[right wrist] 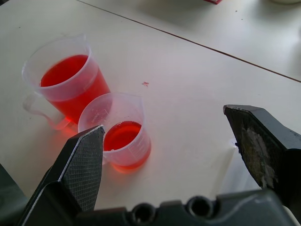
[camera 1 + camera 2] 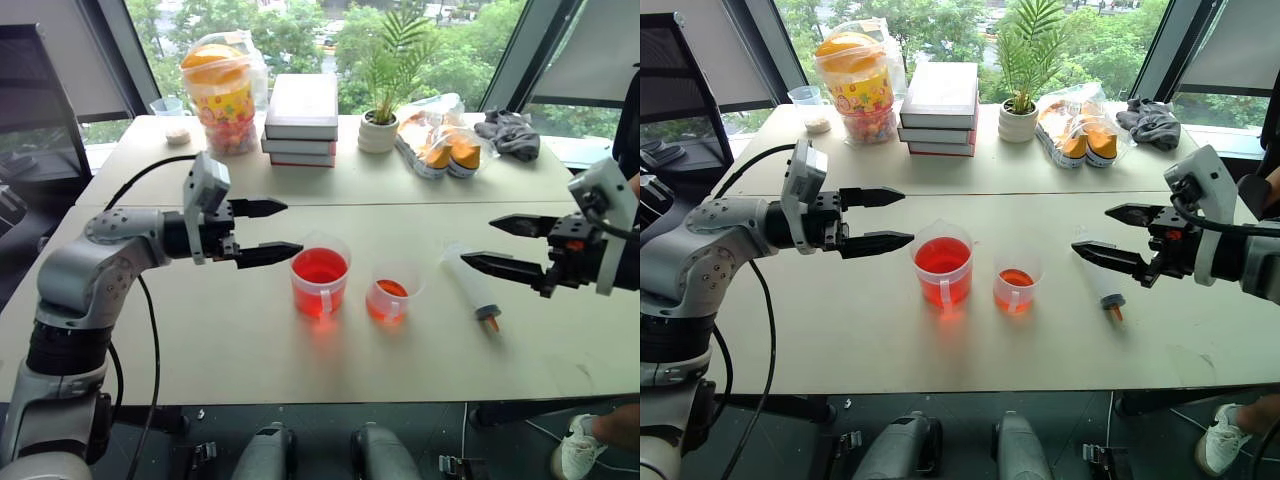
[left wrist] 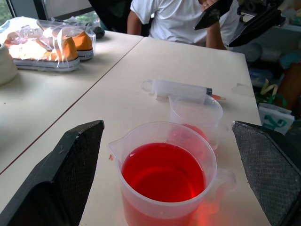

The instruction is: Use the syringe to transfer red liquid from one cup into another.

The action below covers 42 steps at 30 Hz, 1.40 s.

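The larger clear cup [image 2: 320, 277] stands mid-table, more than half full of red liquid [image 2: 320, 267]. To its right the smaller clear cup [image 2: 391, 292] holds a little red liquid. Further right the clear syringe [image 2: 470, 281] lies flat on the table, its orange tip toward the front edge. My left gripper [image 2: 273, 231] hovers open above the table just left of the larger cup, pointing right at it. Open as well, my right gripper [image 2: 502, 244] hangs above the syringe, pointing left. In the left wrist view the larger cup [image 3: 165, 175] sits between the fingers [image 3: 61, 174].
Along the far side stand a snack tub [image 2: 222, 92], a stack of books [image 2: 301, 120], a potted plant [image 2: 385, 90], bagged orange items [image 2: 440, 140] and a grey cloth [image 2: 510, 132]. A person's shoe [image 2: 580, 447] shows at the lower right.
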### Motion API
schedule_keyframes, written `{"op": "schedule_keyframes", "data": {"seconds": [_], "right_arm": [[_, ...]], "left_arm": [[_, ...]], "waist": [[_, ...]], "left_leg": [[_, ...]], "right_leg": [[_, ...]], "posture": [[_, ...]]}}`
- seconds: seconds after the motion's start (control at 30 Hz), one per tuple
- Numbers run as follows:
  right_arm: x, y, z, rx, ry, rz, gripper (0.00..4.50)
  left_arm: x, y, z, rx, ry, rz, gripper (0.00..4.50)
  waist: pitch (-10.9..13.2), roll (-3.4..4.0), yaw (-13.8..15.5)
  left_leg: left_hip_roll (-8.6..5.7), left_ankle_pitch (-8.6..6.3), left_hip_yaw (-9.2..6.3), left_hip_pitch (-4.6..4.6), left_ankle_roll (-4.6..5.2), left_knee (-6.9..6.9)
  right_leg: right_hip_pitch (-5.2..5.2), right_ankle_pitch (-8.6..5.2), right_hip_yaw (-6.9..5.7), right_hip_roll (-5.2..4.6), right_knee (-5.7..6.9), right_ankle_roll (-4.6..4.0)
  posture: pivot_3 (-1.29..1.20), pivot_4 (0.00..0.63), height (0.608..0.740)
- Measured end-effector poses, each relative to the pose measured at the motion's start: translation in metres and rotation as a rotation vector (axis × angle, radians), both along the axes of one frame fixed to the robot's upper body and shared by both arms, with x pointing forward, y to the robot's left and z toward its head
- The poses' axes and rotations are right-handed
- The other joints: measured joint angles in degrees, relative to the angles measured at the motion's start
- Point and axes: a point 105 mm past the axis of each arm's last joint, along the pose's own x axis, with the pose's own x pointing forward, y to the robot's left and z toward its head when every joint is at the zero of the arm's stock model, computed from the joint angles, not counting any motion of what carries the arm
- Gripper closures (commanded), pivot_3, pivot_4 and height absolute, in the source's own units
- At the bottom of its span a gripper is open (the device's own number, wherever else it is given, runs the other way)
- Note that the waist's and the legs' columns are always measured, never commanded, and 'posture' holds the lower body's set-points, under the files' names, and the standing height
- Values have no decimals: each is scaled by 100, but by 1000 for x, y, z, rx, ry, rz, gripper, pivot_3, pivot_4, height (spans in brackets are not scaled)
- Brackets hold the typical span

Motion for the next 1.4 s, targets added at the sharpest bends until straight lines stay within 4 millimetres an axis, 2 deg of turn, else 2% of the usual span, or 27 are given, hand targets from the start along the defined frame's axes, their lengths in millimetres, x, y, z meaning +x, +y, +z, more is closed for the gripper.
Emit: {"op": "schedule_keyframes", "data": {"seconds": [0.5,0.67,0.83,0.97,1.13,1.23,1.3,1.4], "right_arm": [[-2,-3,-2,-18,22,-11,44],[-3,-8,-7,-28,51,-27,44],[-3,-14,-3,-35,57,-58,44],[-2,-23,-5,-38,108,-119,44],[-2,-24,-8,-39,195,-158,44],[11,-30,-16,-65,282,-222,44],[40,-36,-26,-50,340,-315,44],[62,-46,-53,-89,431,-400,44]], "left_arm": [[-2,-2,3,-41,30,-17,0],[-3,-2,4,-43,27,-19,0],[-3,-4,4,-48,29,-28,0],[-2,-9,4,-54,36,-45,0],[-3,-9,7,-45,31,-77,0],[1,-14,6,-35,35,-98,0],[3,-15,7,-36,27,-98,0],[4,-18,7,-38,19,-105,0]], "waist": [[0,0,0],[0,0,3],[0,0,0],[0,0,9],[0,2,-20],[-1,1,-19],[0,2,-27],[-1,1,-22]], "left_leg": [[0,0,0,0,0,0],[0,0,0,0,0,0],[0,0,1,0,0,0],[0,0,1,0,0,1],[0,0,2,1,0,-2],[2,3,9,6,0,-2],[0,3,18,-1,0,-1],[0,2,21,-4,0,-7]], "right_leg": [[0,0,0,0,0,0],[0,0,0,0,0,0],[0,0,0,0,0,0],[1,0,0,0,-1,0],[-2,0,1,1,0,0],[-1,2,5,1,-1,-7],[-7,3,12,-2,-7,-8],[-16,4,12,-2,-8,-7]], "posture": [[0,150,740],[0,150,740],[0,150,740],[0,150,740],[0,150,740],[0,150,740],[0,150,740],[0,150,740]]}}
